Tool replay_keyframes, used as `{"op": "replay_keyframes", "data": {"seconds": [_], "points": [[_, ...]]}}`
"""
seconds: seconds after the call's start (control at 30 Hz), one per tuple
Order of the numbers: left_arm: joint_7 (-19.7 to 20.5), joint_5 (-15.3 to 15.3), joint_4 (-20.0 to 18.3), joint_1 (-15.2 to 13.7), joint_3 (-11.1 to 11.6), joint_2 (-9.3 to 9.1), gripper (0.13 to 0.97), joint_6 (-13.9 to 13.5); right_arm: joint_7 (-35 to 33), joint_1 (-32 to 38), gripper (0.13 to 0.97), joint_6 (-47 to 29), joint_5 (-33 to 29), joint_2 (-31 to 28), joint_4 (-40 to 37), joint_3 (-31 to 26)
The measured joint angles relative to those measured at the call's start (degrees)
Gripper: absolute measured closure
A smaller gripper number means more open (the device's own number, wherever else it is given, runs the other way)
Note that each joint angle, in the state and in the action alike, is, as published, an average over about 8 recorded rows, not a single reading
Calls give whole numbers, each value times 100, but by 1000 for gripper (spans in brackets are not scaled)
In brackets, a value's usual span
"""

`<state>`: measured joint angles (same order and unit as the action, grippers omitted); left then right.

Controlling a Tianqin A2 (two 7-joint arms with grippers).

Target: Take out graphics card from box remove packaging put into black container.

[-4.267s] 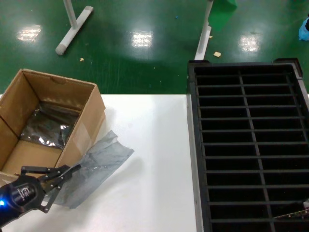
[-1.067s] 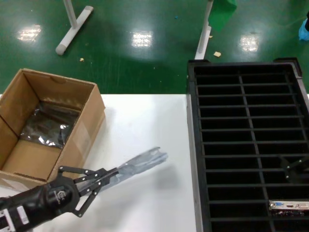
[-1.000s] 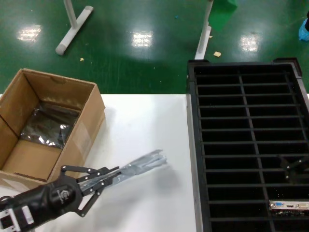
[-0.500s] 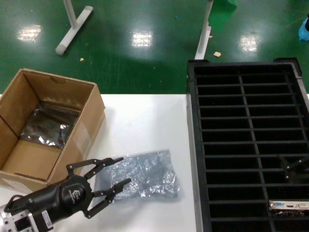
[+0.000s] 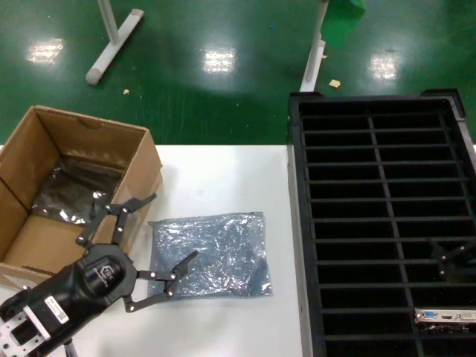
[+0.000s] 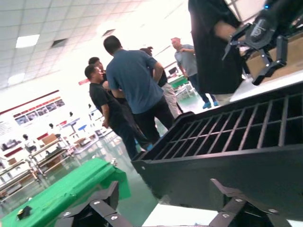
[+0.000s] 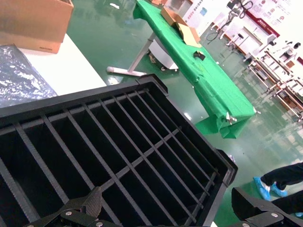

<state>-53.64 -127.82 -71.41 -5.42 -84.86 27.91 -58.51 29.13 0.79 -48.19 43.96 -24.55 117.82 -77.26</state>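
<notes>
Packaging (image 5: 210, 255) lies flat beside left gripper (image 5: 149, 242) (jaws spread wide).

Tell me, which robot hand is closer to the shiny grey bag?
Left. The left gripper hovers open at the bag's edge; the right gripper is far off over the black container.

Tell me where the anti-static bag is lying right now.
In the head view, the packaging lies flat on the white table, between the box and the black container, beside the open left gripper.

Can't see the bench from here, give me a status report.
Left gripper open beside empty packaging. Right gripper open over black container. Graphics card slotted. Nothing blocking.
</notes>
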Motion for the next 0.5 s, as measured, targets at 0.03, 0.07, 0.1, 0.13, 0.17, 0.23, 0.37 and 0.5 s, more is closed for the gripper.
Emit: {"op": "replay_keyframes", "data": {"seconds": [0.03, 0.07, 0.1, 0.13, 0.17, 0.23, 0.37, 0.5], "points": [[53, -15, -36, 19, 26, -22, 500, 39, -8, 0, 129, 11, 15, 3, -6, -3], [86, -15, -55, 28, 35, -34, 500, 69, -18, 0, 129, 27, 35, 5, -15, -8], [119, -8, -71, 34, 37, -43, 500, 102, -32, 0, 129, 49, 62, 9, -27, -14], [152, 5, -85, 38, 35, -50, 500, 137, -49, -1, 129, 77, 97, 13, -42, -23], [188, 22, -99, 42, 30, -57, 500, 177, -69, -1, 129, 110, 138, 18, -60, -33], [284, 71, -133, 50, 15, -75, 451, 283, -123, -3, 129, 200, 248, 32, -109, -59], [513, 180, -218, 72, -19, -119, 354, 534, -249, -6, 129, 409, 505, 64, -223, -122], [782, 307, -318, 98, -55, -172, 290, 829, -397, -10, 129, 654, 804, 101, -356, -195]]}}
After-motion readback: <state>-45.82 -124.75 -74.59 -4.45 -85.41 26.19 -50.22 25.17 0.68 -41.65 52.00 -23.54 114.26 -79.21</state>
